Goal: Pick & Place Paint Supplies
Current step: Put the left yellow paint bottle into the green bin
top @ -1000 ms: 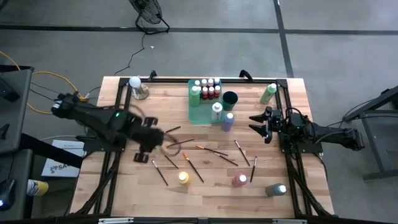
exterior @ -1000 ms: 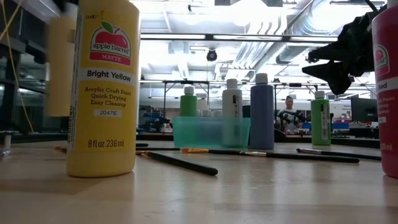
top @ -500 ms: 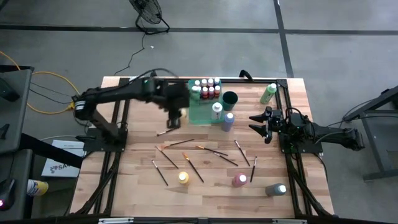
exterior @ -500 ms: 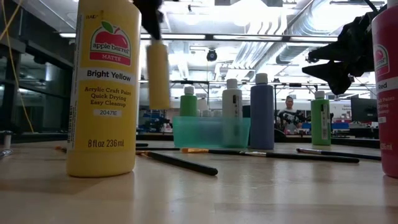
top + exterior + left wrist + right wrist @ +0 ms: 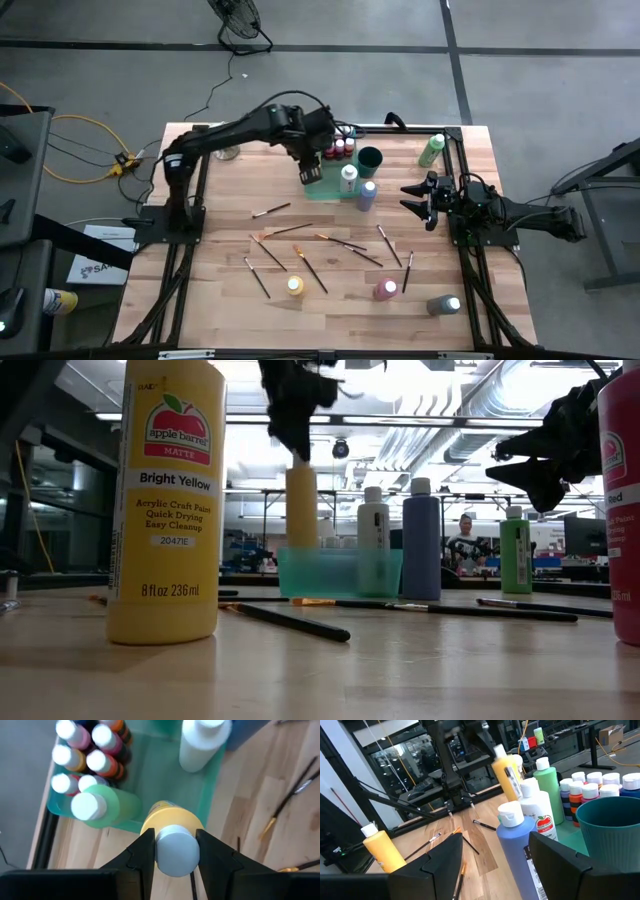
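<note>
- Left gripper (image 5: 172,854): left wrist view shows fingers pinching yellow bottle (image 5: 170,822) at its cap, above green tray (image 5: 165,780).
- Right gripper (image 5: 414,201): high view, right of centre, jaws spread, empty.

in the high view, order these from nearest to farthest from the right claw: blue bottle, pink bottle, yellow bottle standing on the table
Measured from the right claw, which waits open at the table's right side:
1. Blue bottle, just to the claw's left, beside the green tray.
2. Pink bottle, toward the front edge.
3. Yellow bottle, front edge too, further left.
</note>
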`<state>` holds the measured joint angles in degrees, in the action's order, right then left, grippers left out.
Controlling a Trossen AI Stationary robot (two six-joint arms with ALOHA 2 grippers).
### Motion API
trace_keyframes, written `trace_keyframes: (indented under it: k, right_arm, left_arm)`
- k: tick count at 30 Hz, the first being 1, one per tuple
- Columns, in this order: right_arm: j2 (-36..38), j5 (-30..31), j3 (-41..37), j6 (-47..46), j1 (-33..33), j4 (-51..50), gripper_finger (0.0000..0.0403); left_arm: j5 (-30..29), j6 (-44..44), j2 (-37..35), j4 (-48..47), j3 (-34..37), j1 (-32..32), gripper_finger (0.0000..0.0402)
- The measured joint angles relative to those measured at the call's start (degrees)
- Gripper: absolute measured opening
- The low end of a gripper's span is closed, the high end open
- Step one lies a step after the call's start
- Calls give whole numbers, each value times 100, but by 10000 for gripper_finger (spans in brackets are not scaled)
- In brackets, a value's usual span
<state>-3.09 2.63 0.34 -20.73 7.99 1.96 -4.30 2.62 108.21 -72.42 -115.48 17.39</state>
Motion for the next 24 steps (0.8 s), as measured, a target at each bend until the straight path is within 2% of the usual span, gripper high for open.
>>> trace_keyframes:
  k: [8, 24]
  right_arm:
    - [0, 0, 0, 0, 0, 0, 223]
    - [-1, 0, 1, 0, 0, 0, 223]
  left_arm:
    - [136, 10, 420, 108, -2, 156, 115]
    - [269, -12, 608, 40, 1, 439, 115]
